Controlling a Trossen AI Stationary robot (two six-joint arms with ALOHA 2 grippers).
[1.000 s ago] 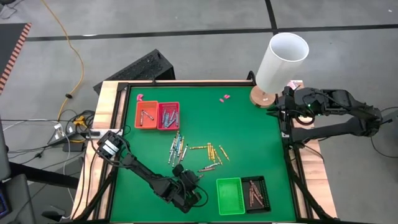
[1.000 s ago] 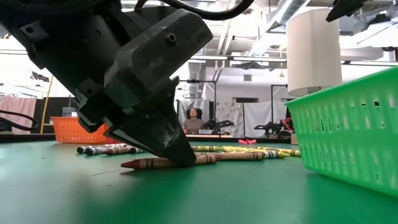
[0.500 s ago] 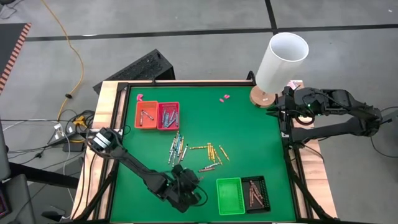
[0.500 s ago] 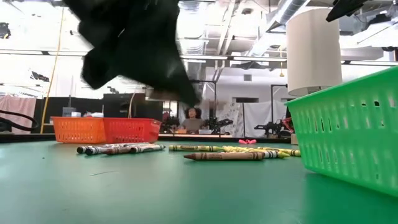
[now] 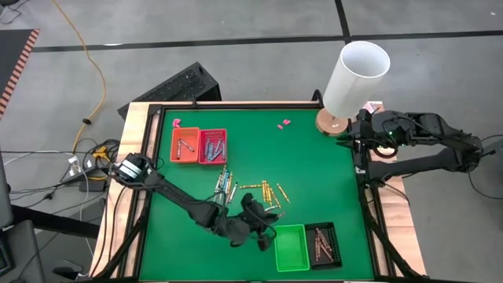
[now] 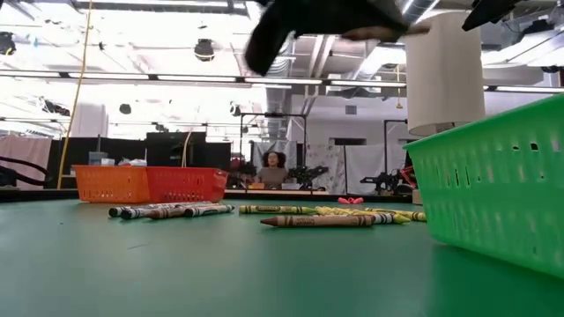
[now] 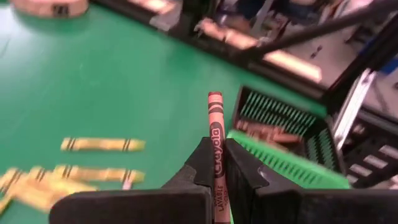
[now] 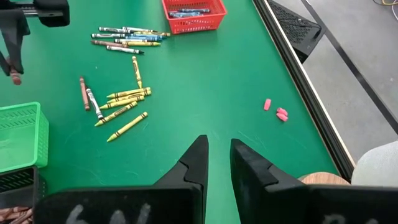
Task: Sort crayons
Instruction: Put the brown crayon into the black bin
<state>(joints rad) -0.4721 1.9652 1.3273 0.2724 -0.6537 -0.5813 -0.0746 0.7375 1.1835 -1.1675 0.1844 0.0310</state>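
My left gripper (image 5: pixel 266 229) hangs above the mat just left of the green tray (image 5: pixel 291 247), shut on a brown-red crayon (image 7: pixel 215 118). The low view shows it only as a dark blur (image 6: pixel 335 18) at the top. Loose crayons (image 5: pixel 251 192) in grey, blue, yellow and brown lie flat on the green mat's middle. More crayons lie in the orange tray (image 5: pixel 185 145), the red tray (image 5: pixel 213 146) and the black tray (image 5: pixel 323 244). My right gripper (image 8: pixel 219 162) waits high over the far right corner, open and holding nothing. My left gripper pinches the crayon's paper-wrapped shaft (image 7: pixel 216 163) between its two fingers. The crayon lies along the fingers, and one end (image 7: pixel 215 97) sticks out well past the fingertips. It is lifted clear of the mat and points toward the green and black trays.
A tall white cylinder (image 5: pixel 355 77) stands on a wooden disc at the far right corner. Pink scraps (image 5: pixel 284 123) lie on the mat near the far edge. A black raised rim (image 5: pixel 236 104) frames the mat. A brown crayon (image 6: pixel 317 221) lies nearest the low camera.
My left gripper, which pointed down onto a brown-red crayon lying on the mat, has risen with it. It has swung toward the table's right, toward the green tray, tipping up to nearly level. The crayon has come clear of the mat.
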